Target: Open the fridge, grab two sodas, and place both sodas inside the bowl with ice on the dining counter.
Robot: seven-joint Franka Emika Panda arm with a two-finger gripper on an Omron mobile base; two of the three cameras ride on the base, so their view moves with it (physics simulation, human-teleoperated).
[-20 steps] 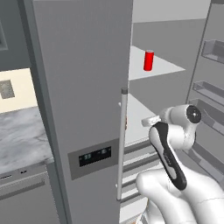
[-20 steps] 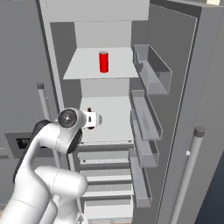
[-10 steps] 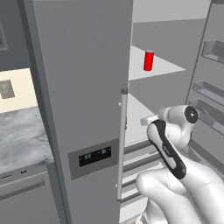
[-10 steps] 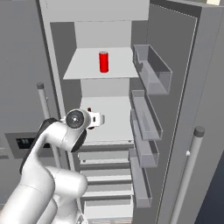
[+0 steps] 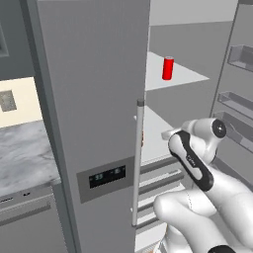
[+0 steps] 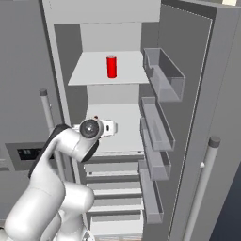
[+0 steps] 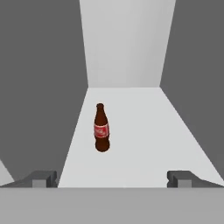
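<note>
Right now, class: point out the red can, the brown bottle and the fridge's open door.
red can [image 6: 111, 66], right base view, middle of its side.
brown bottle [image 7: 101, 131], hand view, on its label.
open door [image 6: 207, 80], right base view, bare inner panel above the bins.

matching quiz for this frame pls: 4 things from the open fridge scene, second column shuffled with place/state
1 red can
2 brown bottle
3 claw
4 display panel

a open, facing along the middle shelf
b upright on the upper shelf
c on the closed door
d upright on the middle shelf, ahead of the claw

Pairs: 1-b, 2-d, 3-a, 4-c
</note>
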